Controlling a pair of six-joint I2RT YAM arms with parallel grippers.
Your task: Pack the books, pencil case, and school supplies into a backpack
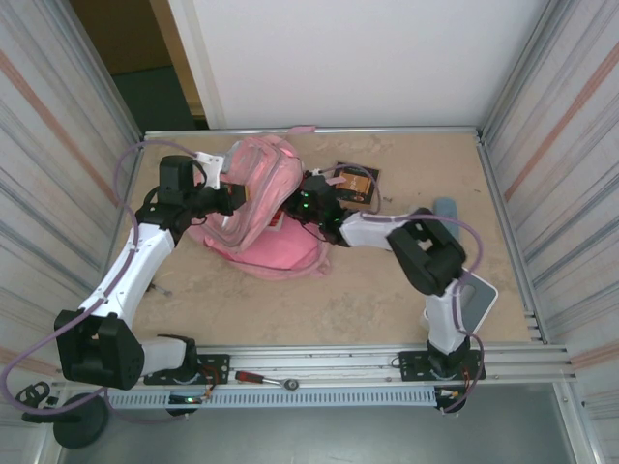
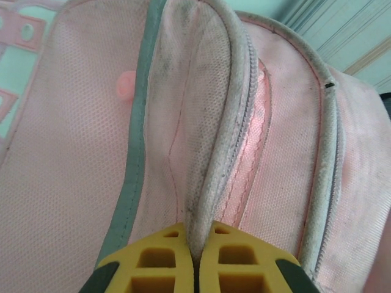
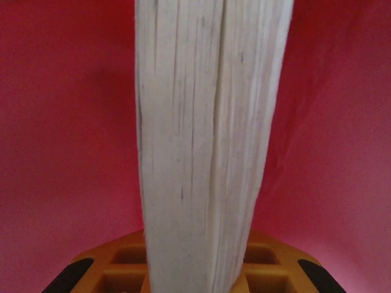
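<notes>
Left fingers (image 2: 165, 264): pressed fully together on a grubby white-trimmed fold of the pink backpack (image 1: 276, 246), pinching the fabric edge beside a zip. From the pinch the trim and the pink mesh panels rise straight ahead of the fingers in the left wrist view. Right fingers (image 3: 122, 268): closed on a book (image 3: 208, 134), held edge-on so that its white page block stands upright between them. Red-pink fabric surrounds the book on both sides, so this book lies inside the backpack, and its cover is not visible. In the top view the backpack lies on the table (image 1: 387, 309) between the two sets of fingers, the left at its far-left side and the right pushed into its right side. A dark brown book (image 1: 354, 182) with an orange panel lies flat just right of the right fingers; its cover print is too small to read.
</notes>
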